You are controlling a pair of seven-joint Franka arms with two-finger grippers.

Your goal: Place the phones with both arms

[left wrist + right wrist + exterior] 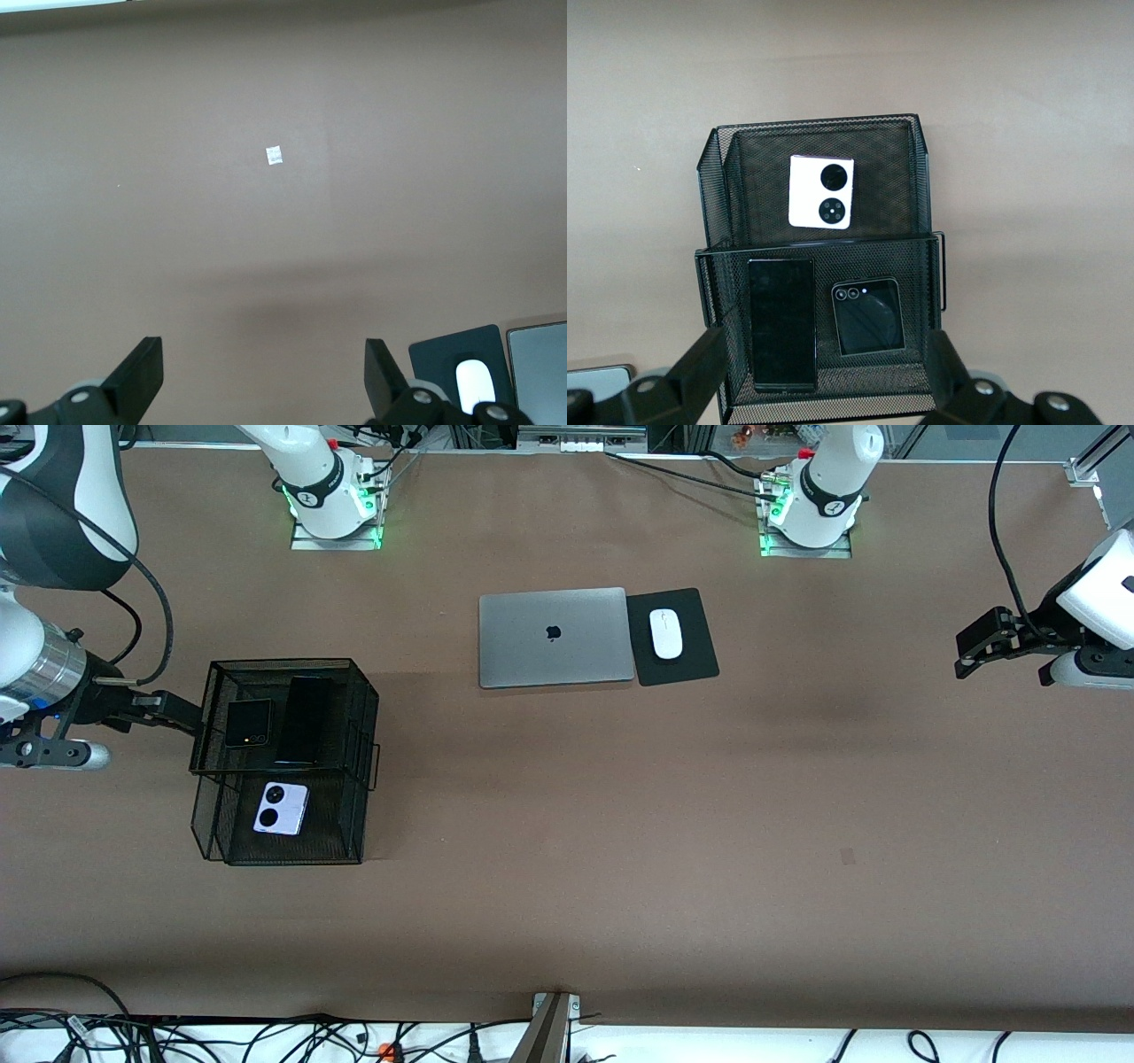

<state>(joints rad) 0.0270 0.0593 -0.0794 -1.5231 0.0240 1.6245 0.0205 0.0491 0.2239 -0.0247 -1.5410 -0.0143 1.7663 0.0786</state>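
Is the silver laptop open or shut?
Shut. The silver laptop lies flat on the table with its lid down, logo facing up; no screen or keyboard shows.

Black wire-mesh metal rack [359, 717]. Phones [869, 315] glossy, smooth. Laptop [554, 638] matt silver metal; table [620, 824] matt brown.

A closed silver laptop [553, 638] lies on the brown surface [620, 824], midway between its two ends. Touching its edge toward the left arm's end sits a black mouse pad [687, 664] with a white mouse [665, 633] on it. Toward the right arm's end stands a black wire-mesh two-tier tray [359, 717]. A small pale mark, perhaps a sticker [275, 155], dots the surface.
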